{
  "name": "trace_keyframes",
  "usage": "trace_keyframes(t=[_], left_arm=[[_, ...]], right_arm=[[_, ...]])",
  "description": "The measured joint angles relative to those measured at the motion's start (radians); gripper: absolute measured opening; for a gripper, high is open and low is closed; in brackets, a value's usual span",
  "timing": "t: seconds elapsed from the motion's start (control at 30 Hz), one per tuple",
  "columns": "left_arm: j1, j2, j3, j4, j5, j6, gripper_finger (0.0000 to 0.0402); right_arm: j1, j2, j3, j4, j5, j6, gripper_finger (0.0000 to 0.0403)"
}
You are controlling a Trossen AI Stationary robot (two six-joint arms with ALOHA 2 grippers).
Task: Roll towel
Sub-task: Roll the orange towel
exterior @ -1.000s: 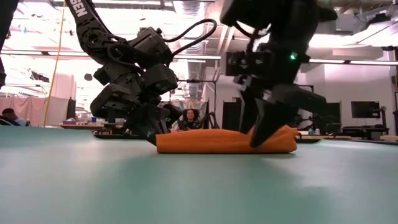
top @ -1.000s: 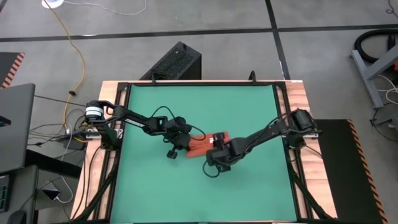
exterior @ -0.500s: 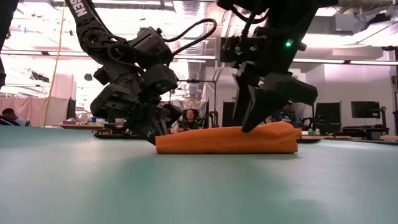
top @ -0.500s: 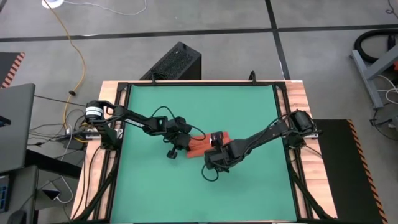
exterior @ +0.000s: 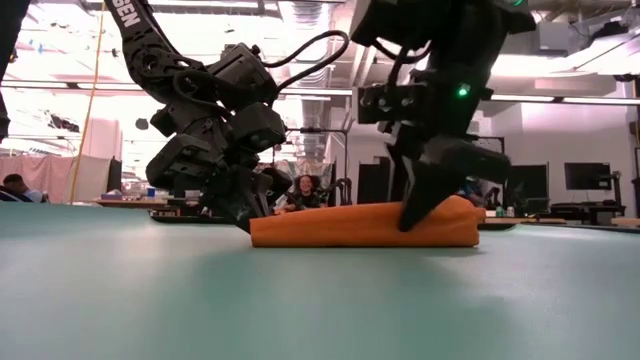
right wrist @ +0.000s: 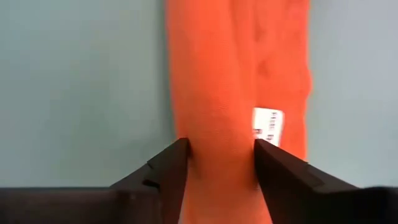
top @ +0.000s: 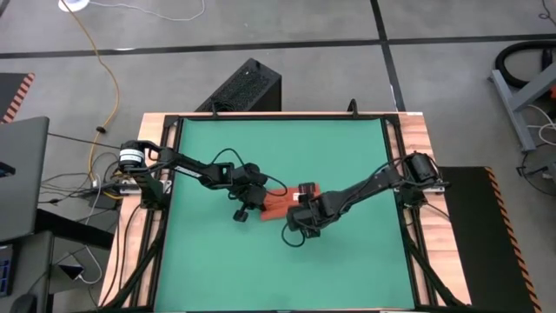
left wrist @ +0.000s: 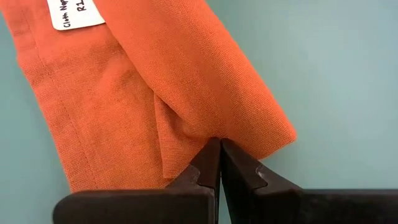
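Towel sits near centre of the green mat in the high view, partly gathered into a long narrow bundle; low view shows a low orange roll lying flat on the surface. Looks only partly rolled, judging by shape: several layers folded over, white tag showing at upper left of the left wrist frame and again right of centre in the right wrist frame. Left to do, probably: roll up the rest and let go. Left tool, at the left end of the bundle in the high view, pressed together, tips nipping a fold at the cloth's edge. Right tool, at the right part of the roll, spread and straddling it, fingers down either side, not clearly squeezing. Low view: right tool down at the right part of the roll, left tool at its left end. Count: one towel, one tag, one mat, two arms, two tools. A seated person far back in the room, mid-frame in low view.
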Motion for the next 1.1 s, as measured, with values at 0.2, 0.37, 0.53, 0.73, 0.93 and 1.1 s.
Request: trace_keyframes(t=[0.2,0.37,0.53,0.73,0.93,1.1], left_arm=[[0.0,0.0,0.0,0.0,0.0,-0.014,0.0],[0.0,0.0,0.0,0.0,0.01,-0.04,0.0],[0.0,0.0,0.0,0.0,0.013,-0.05,0.0],[0.0,0.0,0.0,-0.001,0.016,-0.062,0.0],[0.0,0.0,0.0,-0.01,0.017,-0.063,0.0],[0.0,0.0,0.0,-0.024,0.017,-0.059,0.0]], right_arm=[[0.0,0.0,0.0,-0.014,-0.003,-0.002,0.0133],[-0.026,0.0,0.0,-0.049,-0.082,-0.002,0.0044],[-0.088,-0.001,0.001,-0.052,-0.27,0.01,0.0018],[-0.214,-0.001,0.001,-0.069,-0.572,0.007,0.0009],[-0.325,-0.005,0.001,-0.082,-0.746,-0.049,0.0009],[-0.401,-0.001,0.001,-0.118,-0.823,-0.088,0.0009]])
